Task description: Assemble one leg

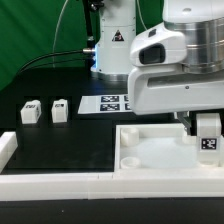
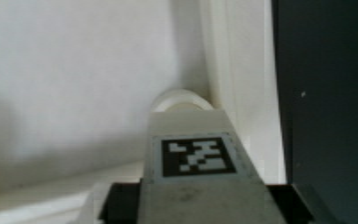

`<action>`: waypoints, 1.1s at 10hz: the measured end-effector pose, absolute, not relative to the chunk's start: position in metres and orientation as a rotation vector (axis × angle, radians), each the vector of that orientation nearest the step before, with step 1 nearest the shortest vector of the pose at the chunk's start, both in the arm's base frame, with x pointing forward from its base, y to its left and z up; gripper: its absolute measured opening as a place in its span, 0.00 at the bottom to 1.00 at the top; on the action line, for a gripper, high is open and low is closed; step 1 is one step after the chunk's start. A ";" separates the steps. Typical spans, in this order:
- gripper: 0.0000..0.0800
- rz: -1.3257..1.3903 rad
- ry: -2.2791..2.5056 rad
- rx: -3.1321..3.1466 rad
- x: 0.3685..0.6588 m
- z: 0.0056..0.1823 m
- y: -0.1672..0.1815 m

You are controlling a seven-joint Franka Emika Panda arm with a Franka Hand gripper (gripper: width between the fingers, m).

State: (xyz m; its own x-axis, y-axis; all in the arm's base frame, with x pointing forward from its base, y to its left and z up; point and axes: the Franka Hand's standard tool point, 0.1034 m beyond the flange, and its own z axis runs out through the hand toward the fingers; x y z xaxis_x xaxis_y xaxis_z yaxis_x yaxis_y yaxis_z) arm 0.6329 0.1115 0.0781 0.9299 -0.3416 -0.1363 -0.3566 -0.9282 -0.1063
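Jaws clenched on the leg (image 1: 207,132), we see its black-and-white fiducial tag (image 2: 197,156) facing the wrist camera, over the white tray-like piece (image 1: 150,160).

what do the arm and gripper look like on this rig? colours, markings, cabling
The arm is glossy white with rounded housings and a dark grey patch near the wrist. Its base column carries a red-and-black warning triangle, and black cables run toward it. The gripper has a boxy white body and dark fingers.
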 end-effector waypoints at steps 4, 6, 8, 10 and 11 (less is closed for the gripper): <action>0.36 0.194 1.177 -2.798 0.633 0.077 0.110; 0.36 0.210 1.502 -2.656 0.633 0.077 0.110; 0.36 0.234 1.778 -2.484 0.633 0.076 0.110; 0.36 0.263 2.048 -2.270 0.633 0.076 0.111; 0.36 0.270 2.083 -2.237 0.633 0.076 0.111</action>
State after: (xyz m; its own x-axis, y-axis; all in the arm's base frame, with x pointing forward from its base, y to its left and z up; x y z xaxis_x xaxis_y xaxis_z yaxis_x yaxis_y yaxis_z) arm 0.6327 0.1113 0.0762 0.0641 -0.9820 -0.1777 -0.9949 -0.0768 0.0657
